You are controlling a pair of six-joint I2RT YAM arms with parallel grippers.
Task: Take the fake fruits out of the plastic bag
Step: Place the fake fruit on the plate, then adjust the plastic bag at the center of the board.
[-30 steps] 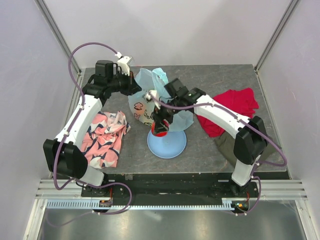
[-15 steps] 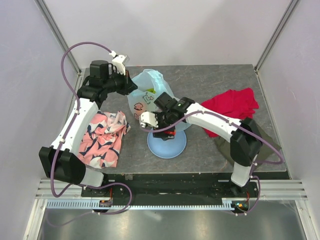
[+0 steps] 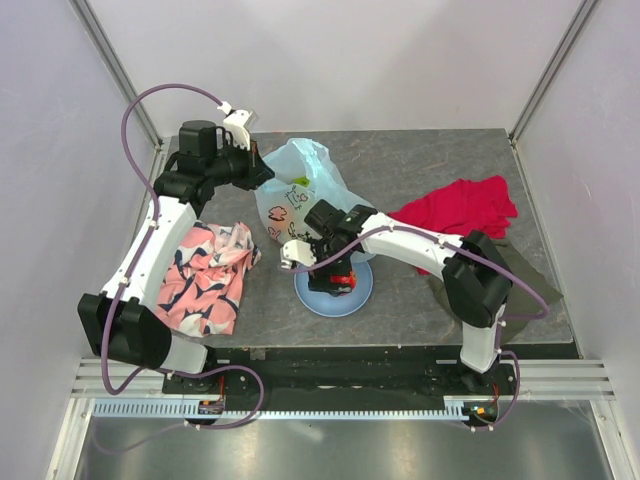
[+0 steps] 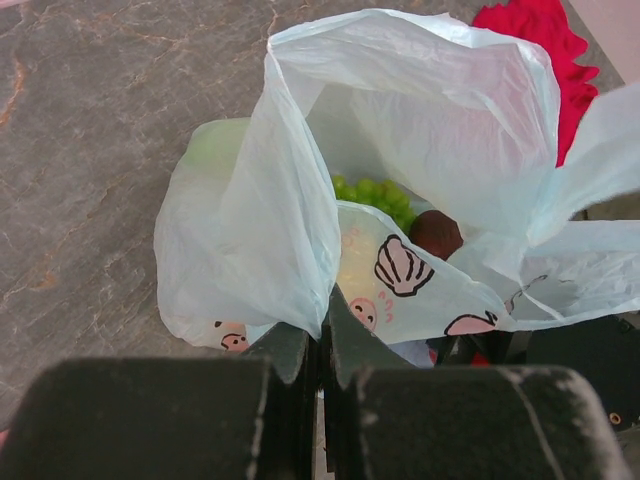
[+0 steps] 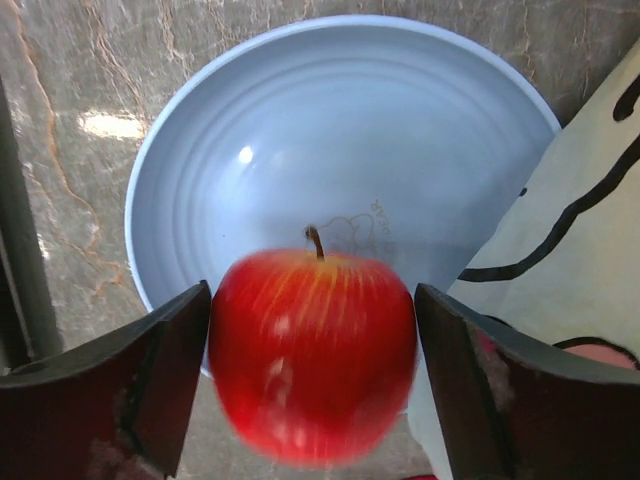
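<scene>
A: State of right gripper (image 5: 313, 305)?

B: Opening around the red apple (image 5: 312, 370), with pads (image 5: 150, 380) beside both flanks. Stem up. Lower half of the fruit blurred.

A: Where, relative to the table?

B: Directly over the light-blue plate (image 5: 200, 150). Cannot tell from either view whether resting on it or just above it.

A: And left gripper (image 4: 322, 345)?

B: Pinched tight on a fold of the plastic bag (image 4: 420, 120), with that edge lifted and the mouth gaping.

A: Other fake fruits?

B: Inside the bag. Seen through the mouth: green grape bunch (image 4: 375, 192), with dark plum (image 4: 436, 233) just beside it. Also a pale green shape (image 4: 215, 150) behind the film on the left, too veiled to name.

A: Bag position?

B: On the grey table (image 3: 430, 160), behind the plate, overlapping the plate rim in the right wrist view. Pink patterned cloth (image 3: 205, 275) to the left, apart from the plate. Red cloth (image 3: 460, 205) to the right, partly under the right arm.
</scene>
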